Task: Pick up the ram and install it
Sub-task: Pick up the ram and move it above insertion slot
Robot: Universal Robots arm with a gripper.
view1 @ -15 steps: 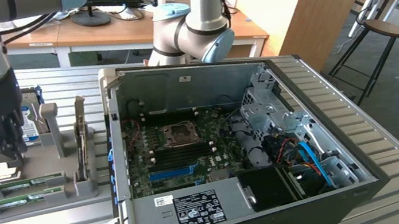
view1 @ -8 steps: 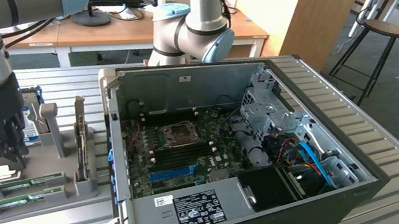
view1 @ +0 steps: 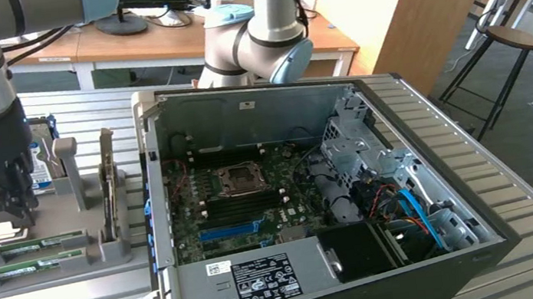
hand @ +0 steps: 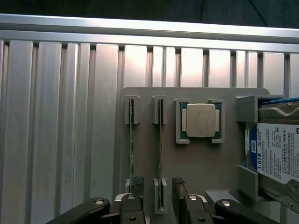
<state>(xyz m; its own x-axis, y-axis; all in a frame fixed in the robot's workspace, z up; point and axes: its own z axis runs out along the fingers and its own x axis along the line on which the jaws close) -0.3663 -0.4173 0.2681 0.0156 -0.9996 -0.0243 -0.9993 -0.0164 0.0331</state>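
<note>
Straddling ram (hand: 159, 140), half-open hand (hand: 157, 189)

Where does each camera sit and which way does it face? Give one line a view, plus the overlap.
Exterior view: off the arm, high up, looking down on the open computer case and grey tray; the arm and end effector show.
Wrist view: on the wrist, facing down at the tray; the open end effector's fingers show.
Shared: tray, ram sticks, end effector.

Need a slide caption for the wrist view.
Open gripper poised astride the ram in its grey holder, a CPU chip alongside.
</note>
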